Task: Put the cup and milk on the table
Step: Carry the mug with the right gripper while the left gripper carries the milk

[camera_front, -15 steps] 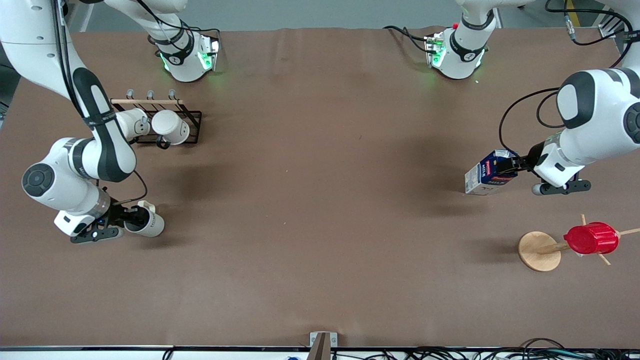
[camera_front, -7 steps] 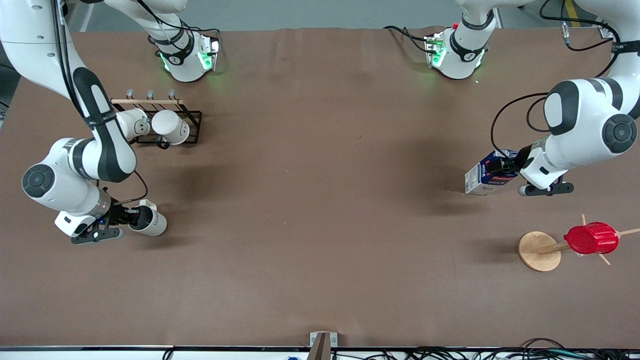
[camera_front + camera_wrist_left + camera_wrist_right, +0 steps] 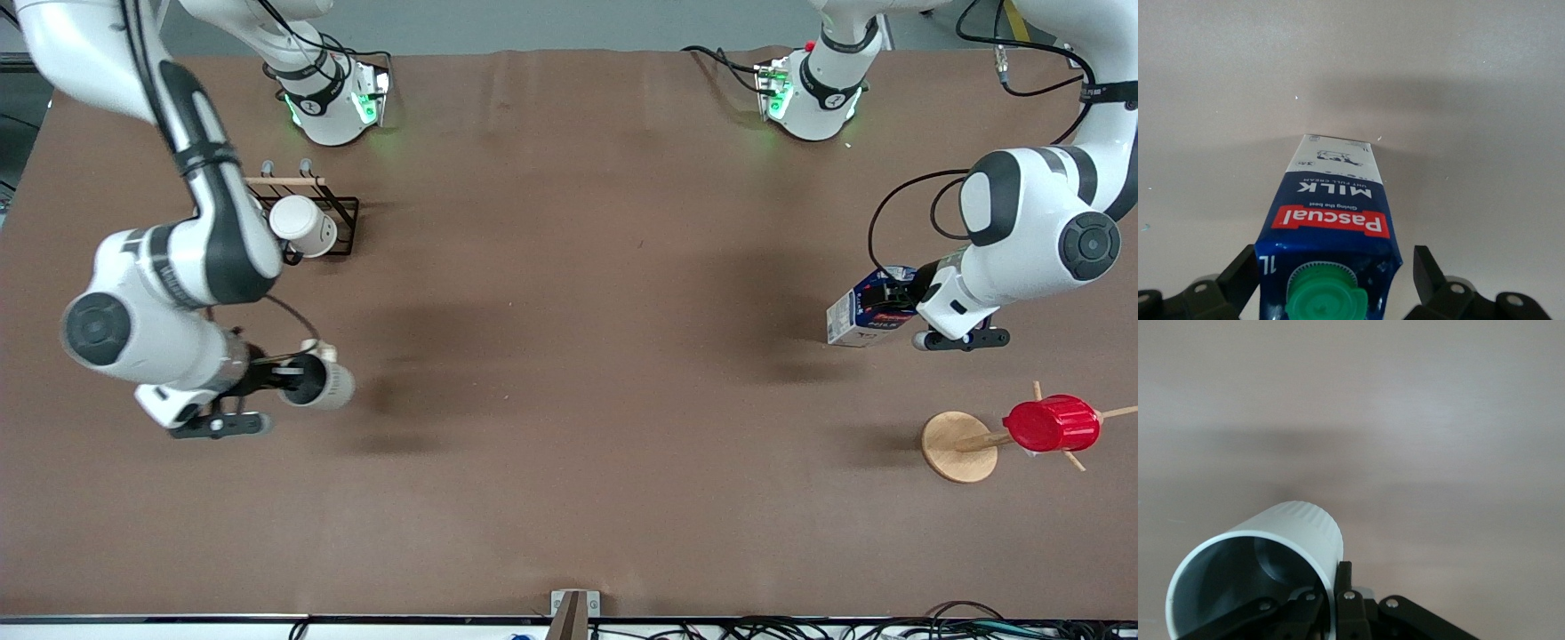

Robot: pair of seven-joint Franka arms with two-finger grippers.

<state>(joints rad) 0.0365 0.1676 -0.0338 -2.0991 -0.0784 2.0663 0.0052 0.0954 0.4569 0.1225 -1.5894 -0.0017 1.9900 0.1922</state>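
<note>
The right gripper (image 3: pixel 283 380) is clamped on the rim of the cup (image 3: pixel 318 382), one finger inside the dark grey bowl and the other (image 3: pixel 1346 600) outside against the wall. The cup is upright, mouth toward the wrist, and hangs over the table (image 3: pixel 569 356) at the right arm's end; its shadow falls on the brown sheet below. In the right wrist view the cup (image 3: pixel 1261 577) fills the lower corner, with bare sheet past it.

The left gripper (image 3: pixel 905 298) stands wide, its fingers (image 3: pixel 1428 277) on either side of the top of the milk (image 3: pixel 867 313) with a gap showing on each side. The carton stands on the table at the left arm's end, leaning a little in the front view. From the left wrist the milk (image 3: pixel 1331 233) shows its green cap, blue top and red label band, with white sides lower down.

A black rack (image 3: pixel 324 218) with a white mug (image 3: pixel 302 227) sits near the right arm's base. A red cup (image 3: pixel 1051 424) hangs on a wooden stand (image 3: pixel 956 447), nearer to the front camera than the milk.
</note>
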